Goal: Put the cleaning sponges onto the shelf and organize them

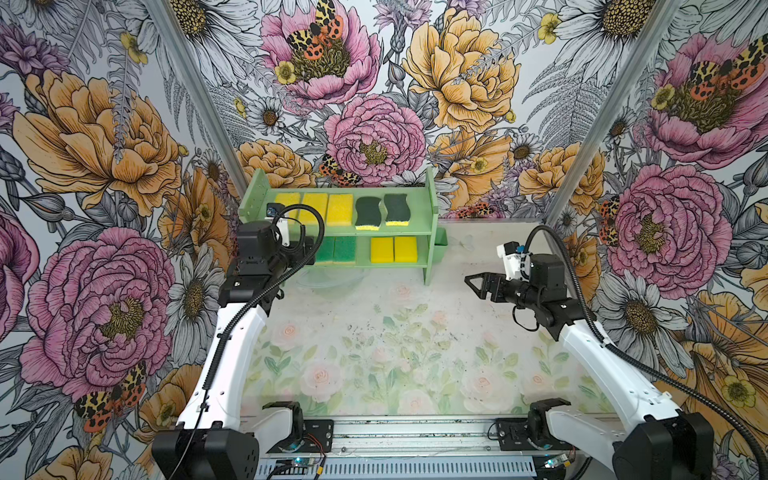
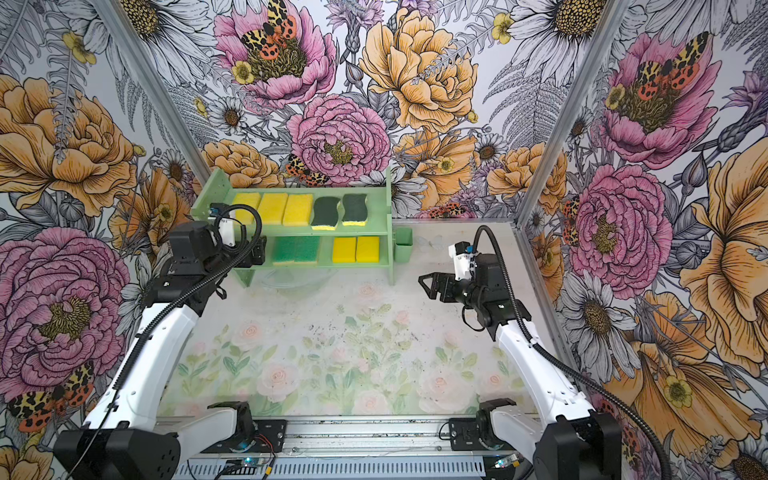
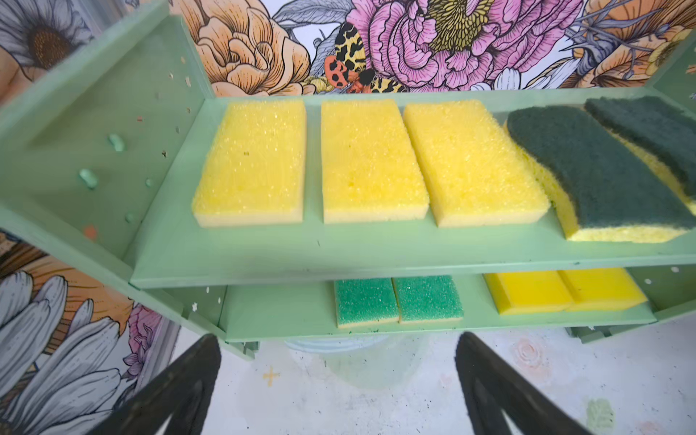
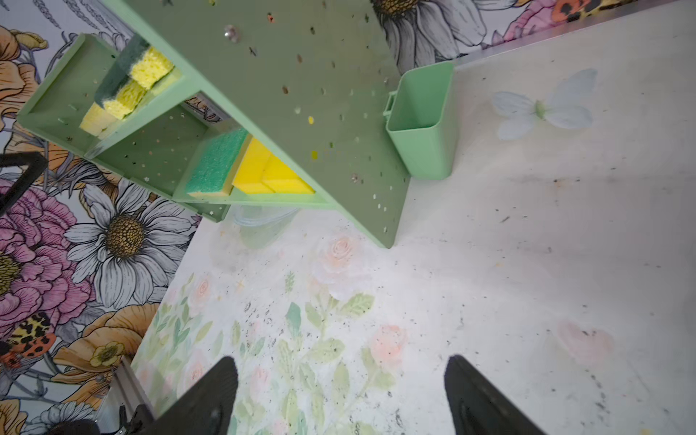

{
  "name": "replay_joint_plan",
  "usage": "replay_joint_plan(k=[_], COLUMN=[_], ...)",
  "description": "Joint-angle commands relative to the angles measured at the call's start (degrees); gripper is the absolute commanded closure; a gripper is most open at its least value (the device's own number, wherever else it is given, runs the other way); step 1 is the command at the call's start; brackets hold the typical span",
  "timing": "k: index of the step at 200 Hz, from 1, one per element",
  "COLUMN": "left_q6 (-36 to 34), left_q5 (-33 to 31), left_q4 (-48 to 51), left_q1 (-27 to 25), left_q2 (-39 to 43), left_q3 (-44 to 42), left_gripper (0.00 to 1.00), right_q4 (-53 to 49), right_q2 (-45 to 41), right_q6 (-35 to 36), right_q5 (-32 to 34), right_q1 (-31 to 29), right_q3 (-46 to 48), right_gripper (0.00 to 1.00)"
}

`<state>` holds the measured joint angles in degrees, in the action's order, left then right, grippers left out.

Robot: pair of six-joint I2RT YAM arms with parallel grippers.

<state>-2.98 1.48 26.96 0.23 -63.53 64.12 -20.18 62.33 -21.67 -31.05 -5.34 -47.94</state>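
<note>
The mint-green shelf (image 1: 345, 231) stands at the back of the table, and all the cleaning sponges in view lie on it. The upper tier carries three yellow sponges (image 3: 369, 162) and two wavy dark-green-topped ones (image 1: 368, 212). On the lower tier lie two bright-green sponges (image 1: 336, 249) side by side, then two yellow ones (image 1: 394, 249). My left gripper (image 3: 338, 339) hovers just in front of the lower tier's left part, open and empty. My right gripper (image 1: 473, 284) hangs over the table to the right of the shelf, open, with nothing between its fingers (image 4: 211, 391).
A small green cup (image 1: 440, 245) hangs on the shelf's right side panel. A pale round shape is printed on the table under the shelf. The flower-printed table (image 1: 395, 353) is boxed in by patterned walls on three sides.
</note>
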Motion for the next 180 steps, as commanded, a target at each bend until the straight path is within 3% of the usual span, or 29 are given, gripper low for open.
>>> replay_joint_plan(k=[1, 45, 62, 76, 92, 139, 180], left_q6=[4.9, 9.0, 7.3, 8.0, 8.5, 4.0, 3.4], left_q5=[2.6, 2.7, 6.1, 4.6, 1.5, 0.6, 0.4], left_q4=[-10.2, -16.5, -25.0, -29.8, -32.2, -34.4, -44.8], left_q1=[0.5, 0.4, 0.2, 0.1, 0.3, 2.6, 5.1], left_q2=[3.5, 8.0, 9.6, 11.3, 12.9, 10.6, 8.2], left_q3=[-6.6, -17.0, -23.4, -27.7, -30.8, -33.5, -39.3], left_gripper=[0.01, 0.01, 0.01, 0.01, 0.01, 0.01, 0.01], right_q4=[-1.9, -1.7, -0.6, 1.8, 7.2, 32.4, 47.8], right_q2=[0.4, 2.8, 4.1, 4.9, 5.5, 9.5, 13.2], right_q6=[5.3, 12.0, 13.2, 13.8, 14.0, 11.6, 13.1], right_q5=[1.9, 11.0, 13.3, 15.5, 16.6, 20.0, 21.9], right_q1=[3.3, 6.4, 7.6, 8.3, 9.1, 11.2, 11.6], right_q3=[-2.9, -5.1, -5.5, -4.5, -1.5, 11.9, 19.1], right_gripper=[0.12, 0.11, 0.11, 0.11, 0.11, 0.11, 0.11])
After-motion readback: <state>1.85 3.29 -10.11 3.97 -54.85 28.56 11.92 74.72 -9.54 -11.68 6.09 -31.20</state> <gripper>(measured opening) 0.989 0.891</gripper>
